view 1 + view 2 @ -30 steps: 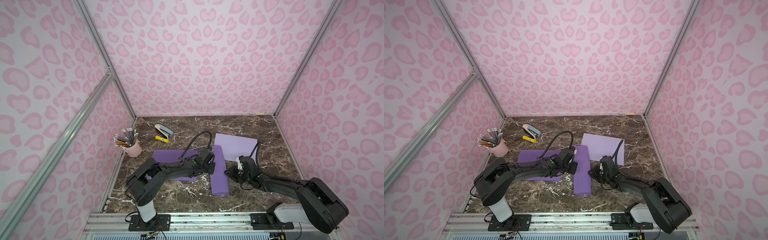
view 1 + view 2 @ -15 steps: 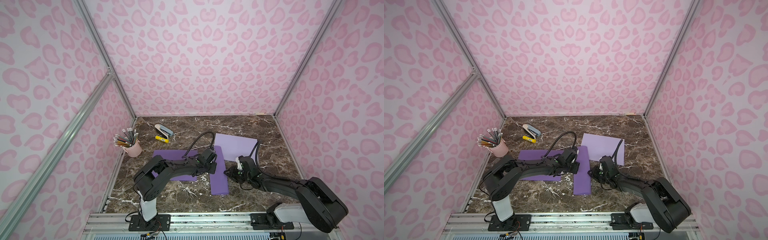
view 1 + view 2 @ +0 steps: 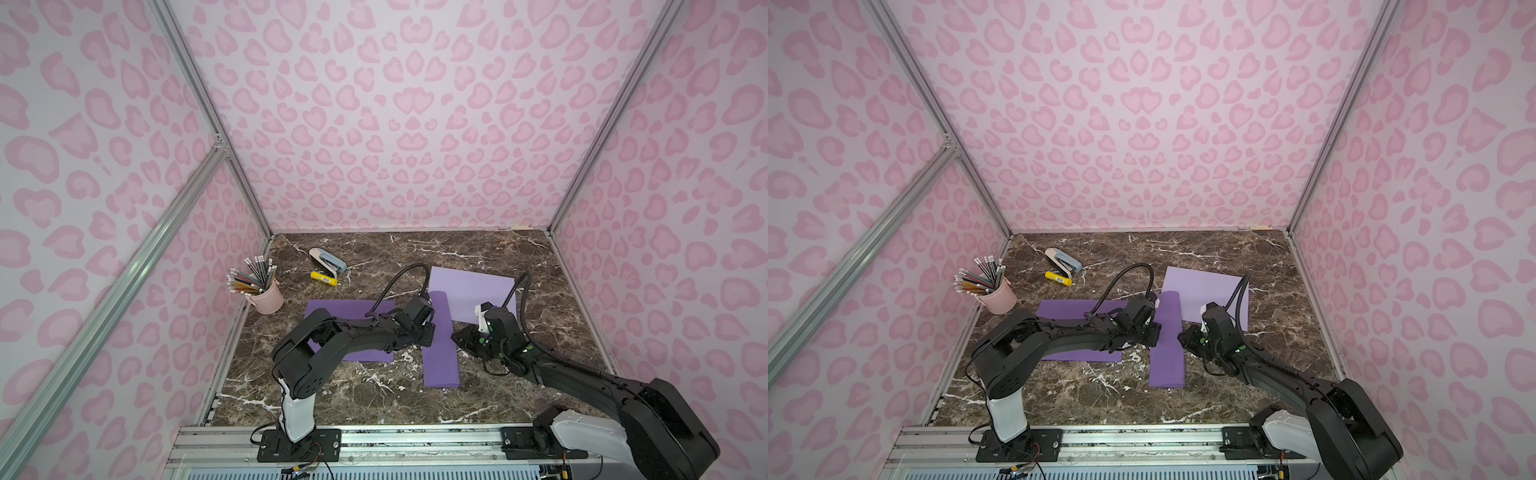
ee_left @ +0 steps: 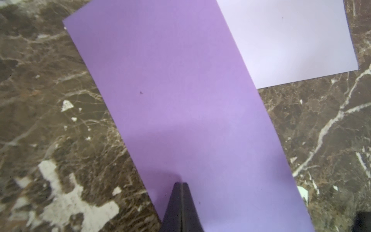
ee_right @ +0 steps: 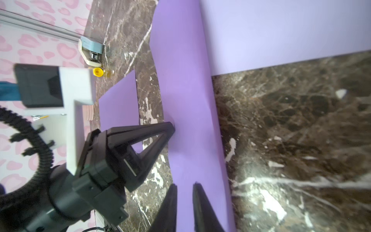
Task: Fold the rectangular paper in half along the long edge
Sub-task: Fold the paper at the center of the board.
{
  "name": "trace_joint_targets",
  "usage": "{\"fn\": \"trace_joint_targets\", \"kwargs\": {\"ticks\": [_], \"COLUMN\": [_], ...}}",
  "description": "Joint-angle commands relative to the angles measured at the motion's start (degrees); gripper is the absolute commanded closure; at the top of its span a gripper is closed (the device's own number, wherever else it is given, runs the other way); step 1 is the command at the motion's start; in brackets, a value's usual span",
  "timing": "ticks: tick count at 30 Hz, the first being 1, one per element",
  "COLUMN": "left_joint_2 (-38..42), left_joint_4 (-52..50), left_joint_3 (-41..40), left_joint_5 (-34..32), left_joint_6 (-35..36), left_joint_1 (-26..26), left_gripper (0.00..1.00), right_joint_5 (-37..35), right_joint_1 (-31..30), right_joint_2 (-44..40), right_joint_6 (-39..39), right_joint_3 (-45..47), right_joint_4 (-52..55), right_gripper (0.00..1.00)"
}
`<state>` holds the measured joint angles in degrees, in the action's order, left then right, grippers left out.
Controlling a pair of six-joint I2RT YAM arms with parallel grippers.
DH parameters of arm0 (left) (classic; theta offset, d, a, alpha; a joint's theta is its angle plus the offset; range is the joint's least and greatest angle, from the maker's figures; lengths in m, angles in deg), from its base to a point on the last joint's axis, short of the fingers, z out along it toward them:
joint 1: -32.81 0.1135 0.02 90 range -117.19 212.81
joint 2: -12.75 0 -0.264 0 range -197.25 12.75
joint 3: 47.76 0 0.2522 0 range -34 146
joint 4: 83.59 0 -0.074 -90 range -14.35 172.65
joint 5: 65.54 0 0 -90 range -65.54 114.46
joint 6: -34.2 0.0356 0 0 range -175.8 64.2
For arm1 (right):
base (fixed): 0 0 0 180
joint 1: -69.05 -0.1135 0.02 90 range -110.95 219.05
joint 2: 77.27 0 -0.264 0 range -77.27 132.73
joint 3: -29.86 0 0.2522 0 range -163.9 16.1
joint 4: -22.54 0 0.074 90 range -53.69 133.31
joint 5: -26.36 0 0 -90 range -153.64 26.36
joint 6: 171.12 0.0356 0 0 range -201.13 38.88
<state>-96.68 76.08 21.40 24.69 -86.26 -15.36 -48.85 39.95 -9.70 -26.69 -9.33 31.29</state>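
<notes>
Marble (image 3: 332, 390): paper (image 3: 441, 361) beneath left end effector (image 3: 428, 335)

Robot test booth, pink leopard-print walls (image 3: 374, 124), aluminium frame (image 3: 219, 145), marble tabletop (image 3: 457, 249).

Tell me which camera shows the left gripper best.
The right wrist view: the left gripper shows whole from the side, fingers shut, tips over the folded purple paper. The left wrist view shows only its closed fingertips; in both top views it is small, dark and seen from above.
</notes>
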Motion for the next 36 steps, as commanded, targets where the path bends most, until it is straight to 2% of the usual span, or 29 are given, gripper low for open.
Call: {"fn": "trace_joint_targets", "kwargs": {"ticks": [1, 5, 11, 21, 30, 36], "left_joint_2": [-0.26, -0.17, 0.34, 1.32, 2.82, 1.04], "left_joint_4": [-0.91, -1.0, -1.34, -2.06, -2.13, -3.19], "left_joint_3": [-0.55, -0.64, -0.52, 0.91, 3.44, 4.06], "left_joint_5": [0.1, 0.24, 0.39, 0.78, 1.48, 1.44], "left_joint_6": [-0.22, -0.3, -0.41, -0.13, 0.17, 1.06], "left_joint_1": [0.02, -0.03, -0.08, -0.09, -0.17, -0.18], "left_gripper": [0.96, 0.96, 0.96, 0.96, 0.96, 0.96], "right_joint_5": [1.31, 2.57, 2.14, 3.15, 3.24, 3.5], "right_joint_1": [-0.08, -0.43, 0.19, 5.51, 6.34, 6.69], "right_joint_2": [1.68, 8.41, 13.96, 13.16, 12.86, 12.59], "right_joint_6": [-2.36, -4.62, -6.38, -6.78, -7.06, -7.07], "right_joint_3": [-1.29, -4.42, -6.65, -1.78, -0.01, 0.03], "right_joint_4": [-0.5, -0.85, -1.57, -3.32, -3.77, -3.62], "right_gripper": [0.88, 0.96, 0.99, 1.0, 1.0, 1.0]}}
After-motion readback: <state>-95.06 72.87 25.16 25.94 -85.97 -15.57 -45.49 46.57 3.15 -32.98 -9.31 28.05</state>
